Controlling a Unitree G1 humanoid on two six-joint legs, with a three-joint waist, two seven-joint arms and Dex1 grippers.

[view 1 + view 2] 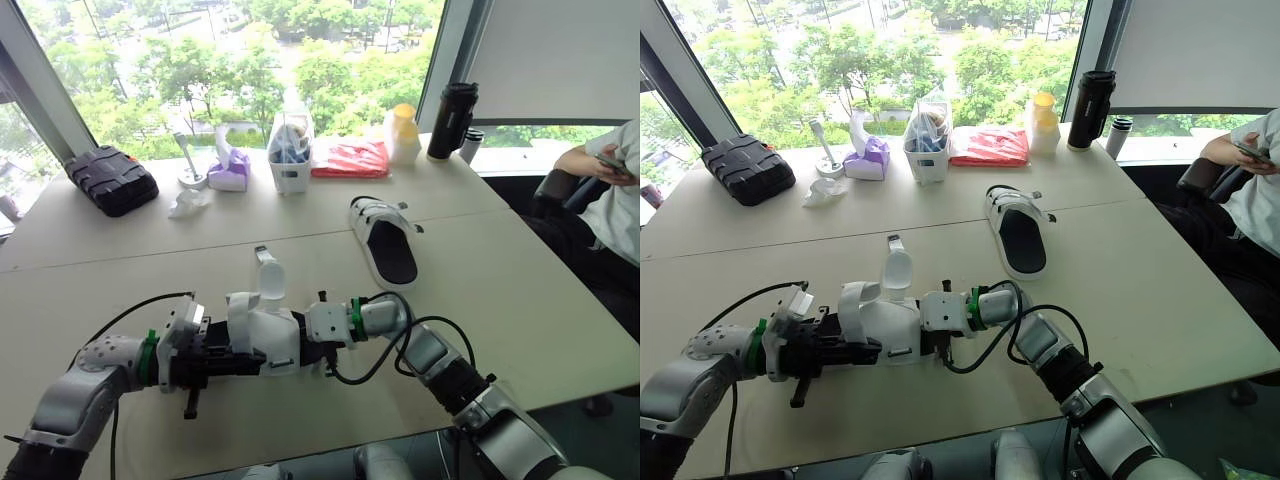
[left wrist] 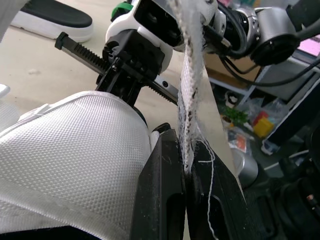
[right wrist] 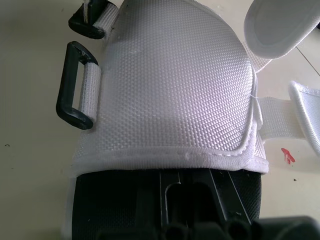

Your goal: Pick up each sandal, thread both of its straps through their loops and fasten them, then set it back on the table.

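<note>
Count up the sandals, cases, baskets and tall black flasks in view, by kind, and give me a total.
Sandals: 2, the near sandal and the far sandal
Black case: 1
White basket: 1
Tall black flask: 1
Total: 5

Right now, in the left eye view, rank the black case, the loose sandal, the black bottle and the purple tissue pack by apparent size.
1. black case
2. loose sandal, nearer the camera, so its lead over the bottle is unsure
3. black bottle
4. purple tissue pack
</note>
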